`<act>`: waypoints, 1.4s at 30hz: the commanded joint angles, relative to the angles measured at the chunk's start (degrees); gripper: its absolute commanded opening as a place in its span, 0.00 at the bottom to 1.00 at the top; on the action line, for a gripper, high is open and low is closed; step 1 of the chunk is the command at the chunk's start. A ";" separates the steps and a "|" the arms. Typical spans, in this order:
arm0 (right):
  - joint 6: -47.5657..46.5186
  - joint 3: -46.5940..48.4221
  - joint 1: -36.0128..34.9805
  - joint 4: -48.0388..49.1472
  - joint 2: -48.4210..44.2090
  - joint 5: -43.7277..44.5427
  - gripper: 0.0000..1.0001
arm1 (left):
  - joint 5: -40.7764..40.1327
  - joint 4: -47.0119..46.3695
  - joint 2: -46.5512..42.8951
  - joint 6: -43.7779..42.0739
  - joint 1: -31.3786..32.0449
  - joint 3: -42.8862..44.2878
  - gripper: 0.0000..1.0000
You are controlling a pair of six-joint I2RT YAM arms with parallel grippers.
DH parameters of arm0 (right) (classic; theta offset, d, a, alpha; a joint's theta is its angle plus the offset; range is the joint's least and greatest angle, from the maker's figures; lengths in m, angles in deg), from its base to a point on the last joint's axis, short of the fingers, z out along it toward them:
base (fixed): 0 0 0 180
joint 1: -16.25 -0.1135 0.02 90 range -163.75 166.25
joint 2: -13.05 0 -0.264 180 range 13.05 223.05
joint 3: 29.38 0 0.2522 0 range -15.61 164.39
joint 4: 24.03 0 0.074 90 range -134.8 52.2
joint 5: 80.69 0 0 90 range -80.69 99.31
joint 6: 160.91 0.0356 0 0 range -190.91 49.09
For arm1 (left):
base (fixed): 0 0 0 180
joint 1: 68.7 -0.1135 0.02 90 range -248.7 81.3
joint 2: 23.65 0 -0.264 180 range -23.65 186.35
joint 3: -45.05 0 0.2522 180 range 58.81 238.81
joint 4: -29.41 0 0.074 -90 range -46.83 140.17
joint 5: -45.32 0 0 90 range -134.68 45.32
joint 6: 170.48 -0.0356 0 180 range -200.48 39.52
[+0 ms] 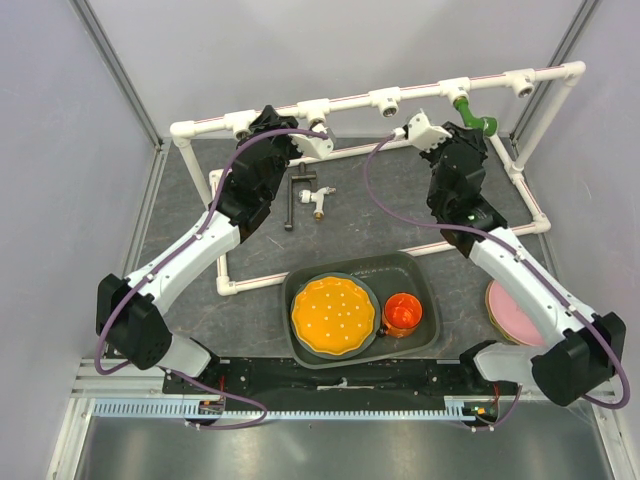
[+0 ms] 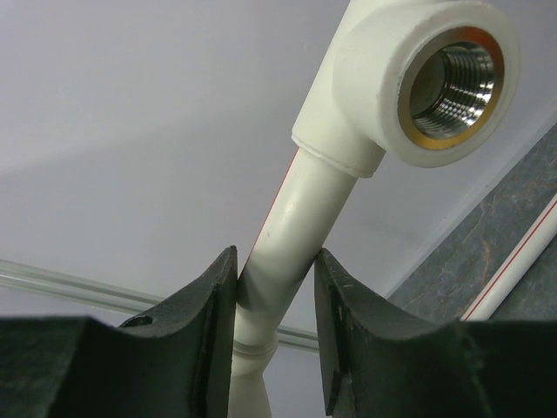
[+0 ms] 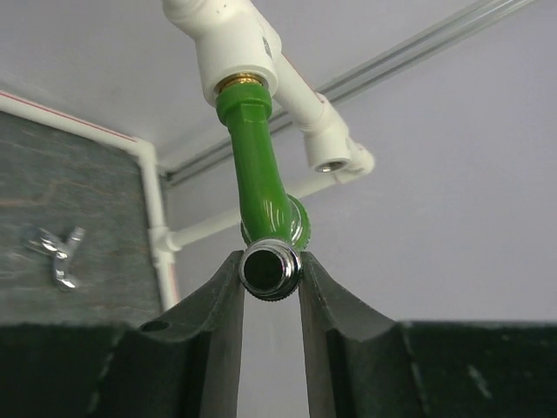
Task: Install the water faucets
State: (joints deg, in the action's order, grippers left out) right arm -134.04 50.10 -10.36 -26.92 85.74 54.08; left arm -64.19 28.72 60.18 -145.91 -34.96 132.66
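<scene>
A green water faucet (image 1: pixel 474 117) is seated in a white tee socket (image 3: pixel 233 48) of the PVC pipe frame (image 1: pixel 350 102), at the back right. My right gripper (image 3: pixel 271 270) is shut on its round silver tip (image 3: pixel 271 269), one finger on each side. My left gripper (image 2: pixel 274 279) is shut on a white pipe (image 2: pixel 296 218) of the frame, just below an empty brass-threaded socket (image 2: pixel 444 83). In the top view this gripper (image 1: pixel 268 122) is at the back left rail. A black faucet and a white-and-brass faucet (image 1: pixel 305 197) lie on the dark mat. A tiny silvery faucet (image 3: pixel 57 255) lies on the mat too.
A grey tray (image 1: pixel 420 270) near the front holds an orange plate (image 1: pixel 333 316) and an orange-red cup (image 1: pixel 404 313). A pink plate (image 1: pixel 515 315) lies under the right arm. Other empty sockets line the back rail. Grey walls enclose the cell.
</scene>
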 commanded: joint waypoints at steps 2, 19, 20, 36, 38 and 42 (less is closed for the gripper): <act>31.58 8.55 4.18 -10.78 -2.63 -9.85 0.10 | 4.83 3.12 -0.42 3.91 3.18 -0.46 0.02; 118.67 1.63 28.35 -1.41 -3.69 -60.56 0.03 | 5.00 3.12 -0.34 3.73 3.27 -0.63 0.02; 123.03 -0.22 29.93 2.01 -3.78 -61.99 0.02 | 5.01 3.03 -0.25 3.73 3.27 -0.63 0.02; 145.26 -11.49 33.20 20.71 -4.21 -66.65 0.83 | 5.18 3.12 -0.07 3.64 3.27 -0.72 0.02; 140.68 -9.65 33.73 16.74 -5.44 -66.75 0.94 | 5.18 3.03 0.01 3.64 3.27 -0.72 0.02; 120.96 -3.06 34.70 -0.09 -8.87 -64.48 0.98 | 5.18 3.12 0.02 3.64 3.27 -0.72 0.02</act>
State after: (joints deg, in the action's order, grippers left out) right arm 5.06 38.80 23.43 -14.77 81.06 -11.29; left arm -59.60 32.50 60.20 -144.05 -31.62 131.70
